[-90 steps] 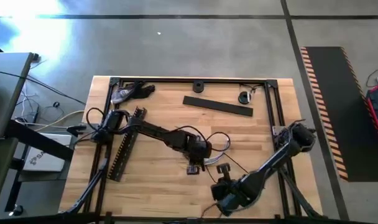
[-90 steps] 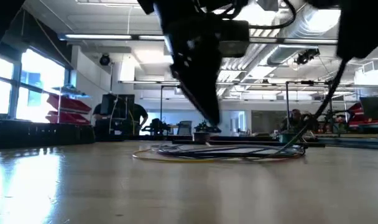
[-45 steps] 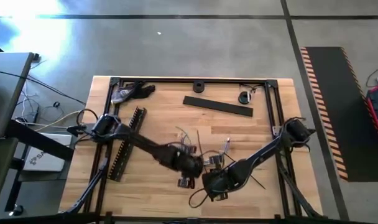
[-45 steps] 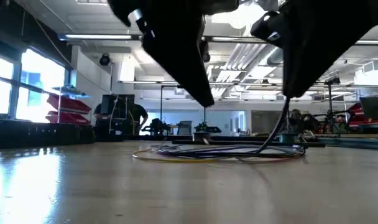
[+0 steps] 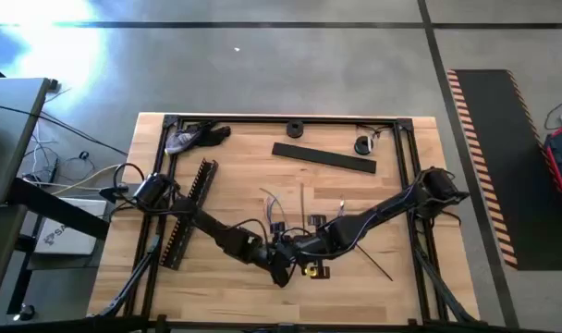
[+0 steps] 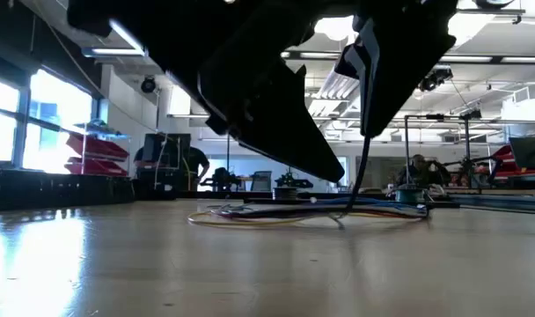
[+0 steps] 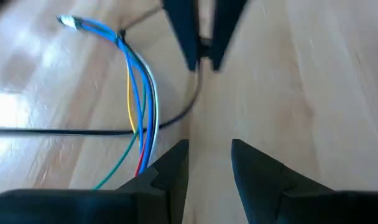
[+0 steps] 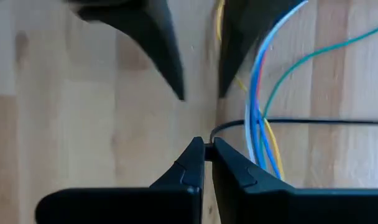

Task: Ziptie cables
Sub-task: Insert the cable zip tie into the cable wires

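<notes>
Right gripper (image 8: 205,151) pinches the black zip tie (image 8: 288,121) tail, facing the spread left gripper (image 7: 209,148) just beside the cables (image 7: 139,93) near the table's (image 5: 392,287) front. If the thin tail slips during handover, the loop could slacken off the bundle.

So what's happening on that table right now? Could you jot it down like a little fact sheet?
Surface: light wooden table
Cables: bundle of thin blue, yellow, green and red wires, lying on the table
Right gripper: shut on a thin black strand that crosses the wires
Left gripper: open, tip to tip with the right one, holding nothing
Tied: near one end, with a black zip tie; the wires fan apart
</notes>
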Action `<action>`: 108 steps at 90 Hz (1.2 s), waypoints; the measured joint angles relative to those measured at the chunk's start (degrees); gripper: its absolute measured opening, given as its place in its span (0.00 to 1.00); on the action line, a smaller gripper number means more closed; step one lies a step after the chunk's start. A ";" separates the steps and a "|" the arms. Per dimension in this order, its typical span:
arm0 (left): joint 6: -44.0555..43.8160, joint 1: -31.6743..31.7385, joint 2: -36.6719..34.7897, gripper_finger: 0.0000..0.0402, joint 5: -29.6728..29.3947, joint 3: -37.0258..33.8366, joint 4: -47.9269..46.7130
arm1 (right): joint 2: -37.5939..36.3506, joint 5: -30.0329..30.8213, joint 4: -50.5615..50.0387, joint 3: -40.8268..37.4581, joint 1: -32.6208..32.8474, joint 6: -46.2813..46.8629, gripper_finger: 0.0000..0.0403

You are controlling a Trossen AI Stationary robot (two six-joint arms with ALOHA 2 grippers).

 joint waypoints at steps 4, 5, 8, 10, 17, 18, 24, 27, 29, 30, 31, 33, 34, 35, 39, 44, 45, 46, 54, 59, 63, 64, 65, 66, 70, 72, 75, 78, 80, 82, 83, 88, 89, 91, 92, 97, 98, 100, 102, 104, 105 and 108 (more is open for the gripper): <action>0.60 -0.12 0.00 0.26 -0.67 -1.15 3.32 | -0.27 -0.58 -0.04 0.03 -0.50 0.04 0.00; 0.65 -0.13 0.00 0.26 -0.75 -1.34 3.75 | -0.33 -0.67 -0.06 0.03 -0.67 0.04 0.00; 0.80 -0.12 0.00 0.26 -1.03 -1.75 4.26 | -0.53 -0.78 -0.09 0.06 -1.03 0.01 0.00; 0.83 -0.06 0.00 0.26 -1.28 -1.88 4.28 | -0.66 -0.86 -0.07 0.07 -1.25 0.02 0.00; 2.19 -0.01 0.04 0.26 -1.28 -1.83 4.24 | -0.92 -1.87 0.31 0.08 -2.00 0.02 0.00; 2.52 0.00 0.04 0.26 -1.22 -1.80 4.30 | -0.97 -2.10 0.35 0.08 -2.10 -0.02 0.00; 4.49 0.14 0.04 0.26 -1.18 -1.60 5.85 | -1.13 -2.82 0.63 0.10 -2.50 -0.09 0.00; 5.07 0.19 0.04 0.26 -1.49 -1.57 6.57 | -1.20 -3.30 0.80 0.10 -2.62 -0.09 0.00; 5.50 0.19 0.04 0.26 -1.76 -1.57 7.08 | -1.20 -3.56 0.90 0.10 -2.68 -0.09 0.00; 5.73 0.19 0.04 0.26 -1.87 -1.57 7.40 | -1.20 -3.62 0.92 0.10 -2.69 -0.10 0.00; 5.93 0.19 0.04 0.26 -1.99 -1.57 7.68 | -1.20 -3.66 0.92 0.10 -2.71 -0.09 0.00; 6.21 0.23 0.05 0.26 -2.22 -1.57 8.16 | -1.20 -3.82 0.89 0.10 -2.75 -0.11 0.00; 6.35 0.26 0.07 0.26 -2.36 -1.57 8.40 | -1.20 -3.92 0.88 0.10 -2.75 -0.11 0.00; 6.43 0.29 0.11 0.26 -2.58 -1.57 8.63 | -1.20 -4.08 0.89 0.10 -2.78 -0.11 0.00; 6.56 0.37 0.25 0.26 -3.32 -1.57 9.60 | -1.20 -4.71 0.90 0.10 -2.80 -0.11 0.00; 6.51 0.46 0.41 0.26 -3.87 -1.57 9.97 | -1.20 -5.16 0.80 0.10 -2.75 -0.11 0.00; 6.51 0.48 0.44 0.26 -3.87 -1.57 9.97 | -1.20 -5.21 0.77 0.10 -2.74 -0.11 0.00; 6.51 0.52 0.52 0.26 -3.86 -1.57 10.02 | -1.20 -5.28 0.75 0.10 -2.70 -0.12 0.00; 6.98 0.63 1.11 0.26 -3.26 -1.57 10.93 | -1.20 -5.58 0.45 0.10 -2.22 -0.39 0.00; 7.43 0.72 1.63 0.25 -2.37 -1.55 12.34 | -1.20 -5.94 0.46 0.10 -2.09 -0.43 0.00; 7.58 0.79 1.92 0.25 -1.68 -1.49 13.11 | -1.20 -6.69 0.43 0.10 -2.03 -0.44 0.00; 7.64 0.80 1.96 0.25 -1.43 -1.50 13.08 | -1.20 -6.90 0.42 0.10 -2.03 -0.44 0.00; 7.76 0.84 1.98 0.25 -1.15 -1.52 13.08 | -1.20 -7.08 0.41 0.10 -2.03 -0.44 0.00; 7.90 0.88 1.99 0.24 -0.89 -1.53 13.08 | -1.20 -7.24 0.39 0.10 -2.03 -0.46 0.00; 8.02 1.06 2.08 0.24 -0.23 -1.55 13.16 | -1.16 -7.61 0.40 0.10 -2.03 -0.48 0.00; 8.00 1.11 2.10 0.23 -0.18 -1.55 13.33 | -1.16 -7.65 0.40 0.10 -2.03 -0.50 0.00; 8.02 1.11 2.10 0.22 -0.20 -1.55 13.47 | -1.16 -7.68 0.43 0.11 -2.05 -0.50 0.00; 8.06 1.11 2.10 0.21 -0.20 -1.55 13.51 | -1.16 -7.68 0.44 0.10 -2.08 -0.52 0.00; 8.07 1.11 2.13 0.21 -0.20 -1.55 13.51 | -1.16 -7.68 0.42 0.10 -2.06 -0.54 0.00; 8.07 1.11 2.18 0.20 -0.21 -1.55 13.52 | -1.16 -7.68 0.42 0.10 -2.05 -0.55 0.00; 8.07 1.11 2.21 0.19 -0.22 -1.55 13.54 | -1.16 -7.66 0.42 0.10 -2.05 -0.55 0.00; 8.07 1.11 2.21 0.17 -0.25 -1.55 13.52 | -1.16 -7.66 0.44 0.10 -2.03 -0.55 0.00; 8.08 1.11 2.21 0.16 -0.28 -1.55 13.53 | -1.16 -7.66 0.44 0.10 -2.03 -0.55 0.00; 8.09 1.11 2.21 0.15 -0.33 -1.55 13.54 | -1.16 -7.64 0.42 0.10 -2.03 -0.55 0.00; 8.09 1.11 2.21 0.15 -0.35 -1.55 13.56 | -1.17 -7.63 0.42 0.10 -2.03 -0.55 0.00; 8.22 1.11 2.21 0.11 -0.40 -1.55 13.73 | -1.22 -7.53 0.45 0.10 -2.03 -0.55 0.00; 8.25 1.11 2.21 0.11 -0.40 -1.55 13.75 | -1.25 -7.50 0.45 0.10 -2.03 -0.55 0.00; 8.26 1.11 2.21 0.09 -0.40 -1.55 13.79 | -1.33 -7.45 0.44 0.10 -2.03 -0.55 0.00; 8.26 1.11 2.21 0.08 -0.40 -1.55 13.80 | -1.42 -7.34 0.44 0.10 -2.05 -0.55 0.00; 8.29 1.11 2.21 0.07 -0.40 -1.55 13.83 | -1.45 -7.20 0.44 0.10 -2.03 -0.55 0.00; 8.32 1.11 2.21 0.06 -0.40 -1.55 13.86 | -1.50 -7.20 0.44 0.10 -2.03 -0.55 0.00; 8.64 1.12 2.21 0.04 -0.40 -1.55 14.05 | -1.61 -7.19 0.47 0.10 -2.04 -0.55 0.00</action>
